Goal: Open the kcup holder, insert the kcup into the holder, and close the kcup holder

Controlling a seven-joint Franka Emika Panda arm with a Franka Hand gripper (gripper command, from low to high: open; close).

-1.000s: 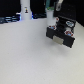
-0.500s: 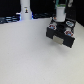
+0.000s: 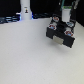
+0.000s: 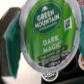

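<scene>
The kcup (image 4: 47,35), a green pod with a "Dark Magic" lid, fills the wrist view and sits close to the camera, held in my gripper; the fingers themselves show on both sides of it. In the exterior view my gripper (image 3: 65,13) hangs just above the back of the kcup holder (image 3: 60,36), with a patch of the kcup's green (image 3: 64,10) showing at it. The kcup holder is a black box at the exterior view's right with a pale handle slot on its front. Whether a drawer is pulled out is too blurred to tell.
Several reddish-white-topped pods (image 3: 54,22) (image 3: 68,28) rest on top of the holder; one also shows in the wrist view (image 4: 80,61). A white bottle-shaped object (image 3: 25,9) stands at the back on the exterior view's left. The white table (image 3: 25,55) spreads in front.
My gripper with the kcup has moved to the right over the holder. The holder and the pods on it have not moved.
</scene>
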